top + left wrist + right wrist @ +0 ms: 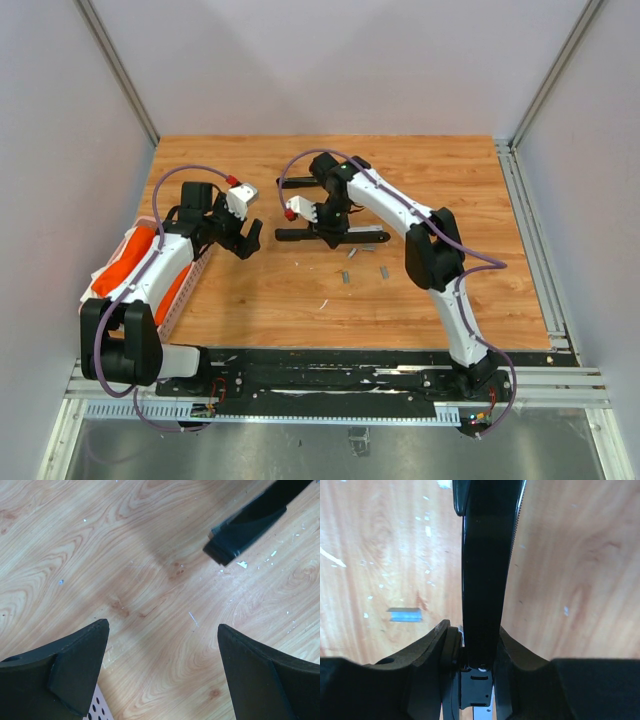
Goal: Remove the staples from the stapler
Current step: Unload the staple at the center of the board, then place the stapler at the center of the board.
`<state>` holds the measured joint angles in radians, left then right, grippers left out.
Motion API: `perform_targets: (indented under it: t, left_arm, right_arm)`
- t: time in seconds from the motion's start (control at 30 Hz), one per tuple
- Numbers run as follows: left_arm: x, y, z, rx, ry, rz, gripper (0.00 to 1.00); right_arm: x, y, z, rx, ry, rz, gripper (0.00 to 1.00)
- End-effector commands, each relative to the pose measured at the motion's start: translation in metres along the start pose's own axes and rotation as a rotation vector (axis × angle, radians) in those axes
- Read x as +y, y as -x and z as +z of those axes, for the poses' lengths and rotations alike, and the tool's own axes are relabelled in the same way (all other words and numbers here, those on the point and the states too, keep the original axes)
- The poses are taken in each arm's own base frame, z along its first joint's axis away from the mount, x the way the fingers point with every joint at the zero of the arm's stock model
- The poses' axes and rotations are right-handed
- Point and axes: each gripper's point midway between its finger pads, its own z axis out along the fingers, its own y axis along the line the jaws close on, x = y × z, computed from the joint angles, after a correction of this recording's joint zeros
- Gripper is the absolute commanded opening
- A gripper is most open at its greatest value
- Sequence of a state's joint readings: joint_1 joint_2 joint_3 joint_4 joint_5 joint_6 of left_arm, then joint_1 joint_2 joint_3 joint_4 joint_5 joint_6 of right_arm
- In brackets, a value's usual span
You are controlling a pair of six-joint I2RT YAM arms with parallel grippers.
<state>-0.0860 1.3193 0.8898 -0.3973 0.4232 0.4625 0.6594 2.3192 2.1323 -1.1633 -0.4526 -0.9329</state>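
Observation:
The black stapler (pixel 300 236) is held above the middle of the table, its silver magazine (pixel 366 236) pointing right. My right gripper (pixel 330 234) is shut on the stapler (pixel 485 555), whose black bar runs up from between the jaws. Loose staples (pixel 347 277) lie on the wood in front of the stapler, with another strip (pixel 383 271) to their right. One short staple strip (pixel 405 614) shows left of the right fingers. My left gripper (pixel 247 240) hovers open just left of the stapler's end (pixel 245 525), with only bare wood between its fingers (pixel 80 665).
An orange-and-white perforated basket (pixel 150 270) sits at the left table edge under the left arm; its corner (pixel 97 707) shows by the left finger. Small white flecks (pixel 242 564) dot the wood. Grey walls and metal rails (pixel 530 230) bound the table.

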Motion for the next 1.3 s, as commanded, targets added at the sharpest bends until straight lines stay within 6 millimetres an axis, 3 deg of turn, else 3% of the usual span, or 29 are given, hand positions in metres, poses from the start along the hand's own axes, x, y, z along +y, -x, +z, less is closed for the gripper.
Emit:
perform_targets:
  t: [0.0,0.37,0.9,1.27]
  left_arm:
    - [0.003,0.003,-0.001,-0.028,0.013,-0.007,0.94]
    - [0.015,0.013,-0.01,-0.071,0.079,-0.011,0.95]
    - [0.038,0.025,-0.023,-0.109,0.172,-0.019,0.97]
    - [0.038,0.021,-0.025,-0.115,0.192,-0.015,0.97]
  right_arm:
    - [-0.027,0.019,-0.027,0.008,-0.243,-0.05,0.0]
    - [-0.075,0.01,-0.038,0.082,-0.595,-0.118,0.0]
    - [-0.118,-0.001,-0.031,0.136,-0.872,-0.201,0.01]
    - [-0.145,-0.002,-0.024,0.19,-0.984,-0.196,0.01]
